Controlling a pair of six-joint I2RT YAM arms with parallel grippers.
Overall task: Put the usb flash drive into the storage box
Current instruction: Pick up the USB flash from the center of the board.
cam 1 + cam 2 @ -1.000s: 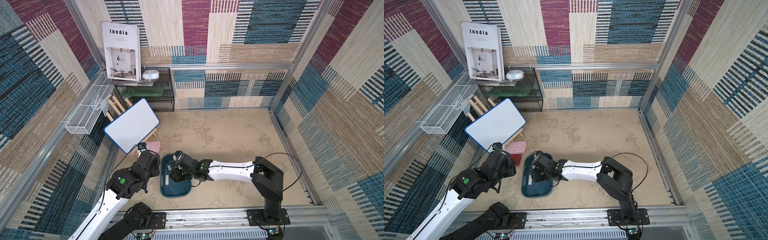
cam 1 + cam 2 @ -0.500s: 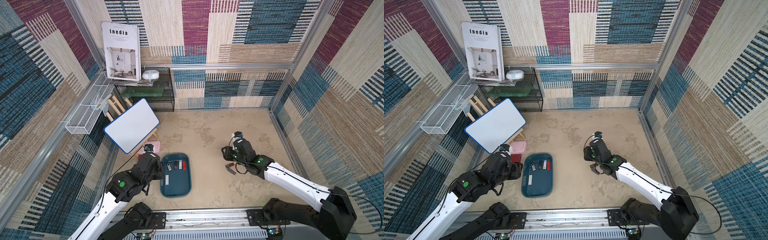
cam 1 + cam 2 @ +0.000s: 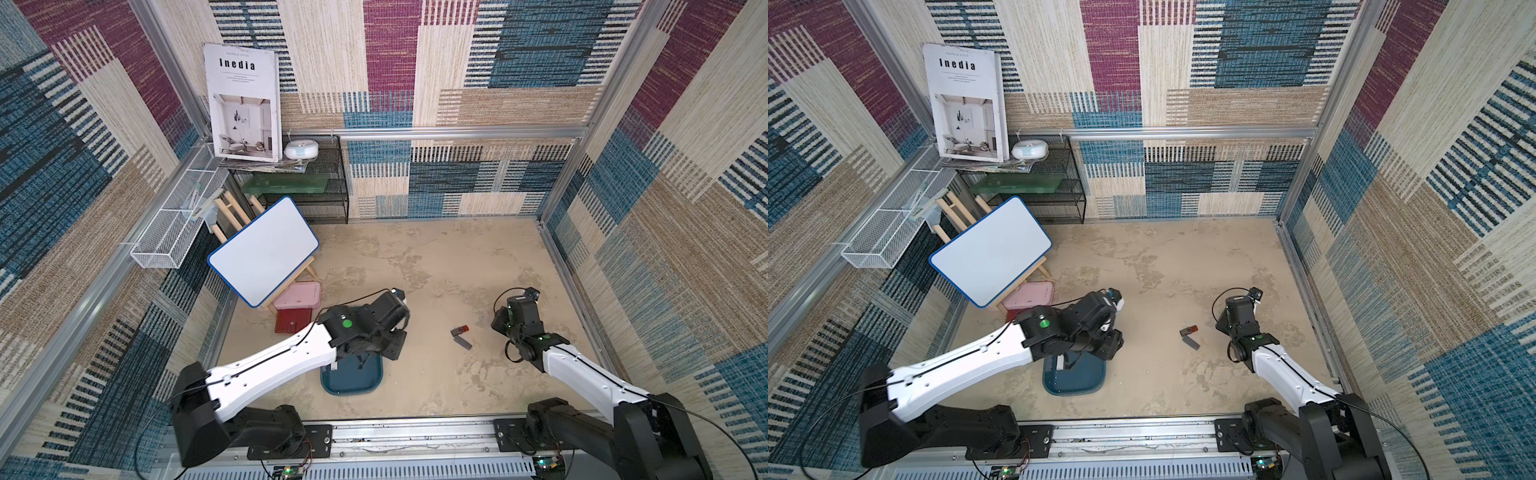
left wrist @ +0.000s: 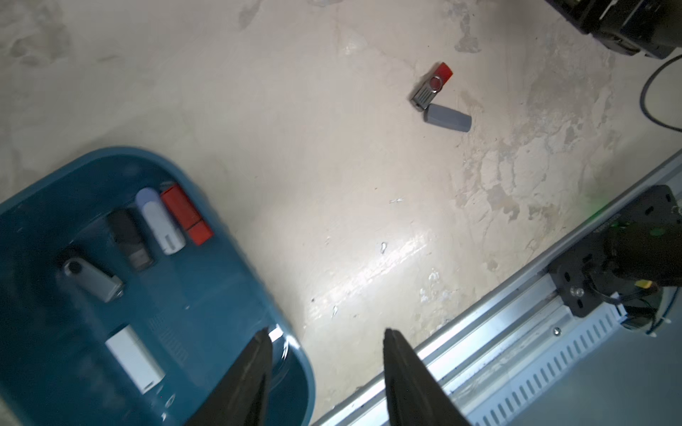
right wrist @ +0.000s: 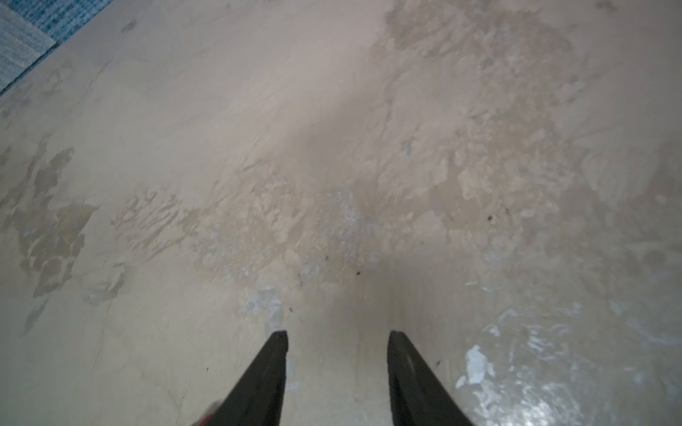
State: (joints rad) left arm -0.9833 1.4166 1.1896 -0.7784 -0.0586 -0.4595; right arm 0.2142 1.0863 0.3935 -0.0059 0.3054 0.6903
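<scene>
USB flash drive, red with a metal swivel clip (image 4: 431,86): we find it loose on the worktop (image 4: 295,129), well apart from the storage box (image 4: 214,302) and not yet stowed.

Grey flash drive (image 4: 447,117): it lies at an angle to the red one, their ends meeting or nearly so. We cannot tell whether they touch.

Storage box, contents: five drives (image 4: 159,221) lie inside, with bare floor left beside them.

Left gripper (image 4: 326,335): jaws spread, holding nothing, hovering over the box's rim.

Right gripper (image 5: 337,335): jaws spread, empty, above bare worktop. In both top views its arm stands near the two loose drives.

Step in hand, as we judge it: picking up one loose drive. We would use the left gripper, as the right one is drawing back. We would descend over the end away from the neighbouring drive and close across the narrow width, low to the worktop. On the red one we would pinch clip and body together, so the swivel cannot pivot. We would move the left gripper back over the box before any drop.
</scene>
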